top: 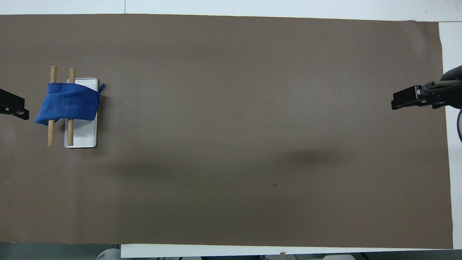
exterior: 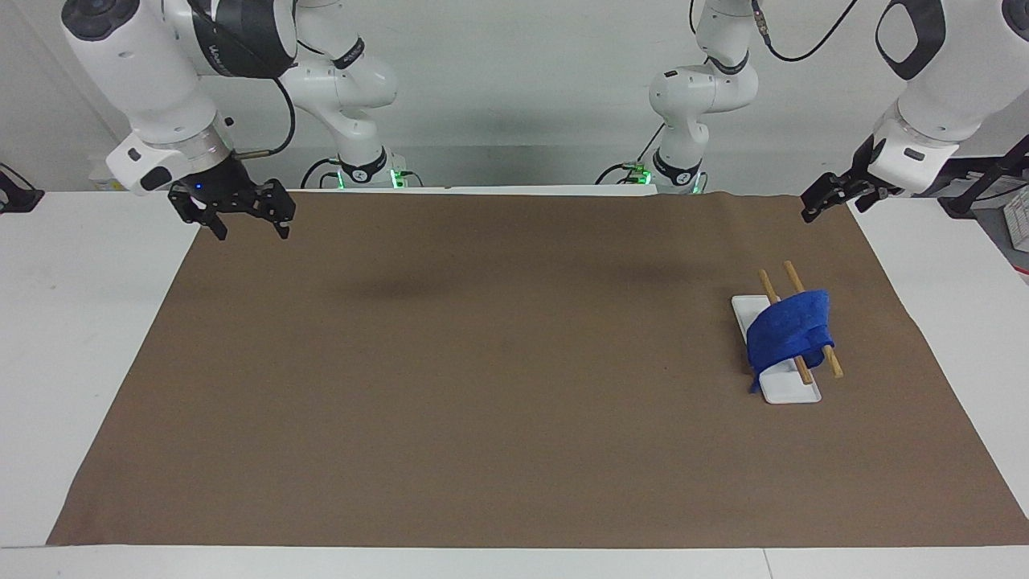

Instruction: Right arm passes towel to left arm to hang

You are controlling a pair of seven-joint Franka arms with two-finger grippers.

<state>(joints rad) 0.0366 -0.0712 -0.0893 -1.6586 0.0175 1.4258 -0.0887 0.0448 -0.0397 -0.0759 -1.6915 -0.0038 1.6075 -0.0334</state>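
The blue towel (exterior: 786, 334) (top: 68, 103) hangs draped over two wooden rods (exterior: 793, 277) (top: 53, 72) on a white base (exterior: 794, 391) (top: 85, 135), toward the left arm's end of the table. Its loop tail dangles at one corner. My left gripper (exterior: 833, 206) (top: 13, 105) hovers open over the mat's edge at that end, apart from the towel and holding nothing. At the right arm's end my right gripper (exterior: 239, 215) (top: 411, 99) also hangs open and empty above the mat's edge.
A brown mat (exterior: 482, 362) covers most of the white table (exterior: 72, 322). Two smaller white arms with green-lit bases (exterior: 362, 173) (exterior: 674, 170) stand at the robots' edge of the table.
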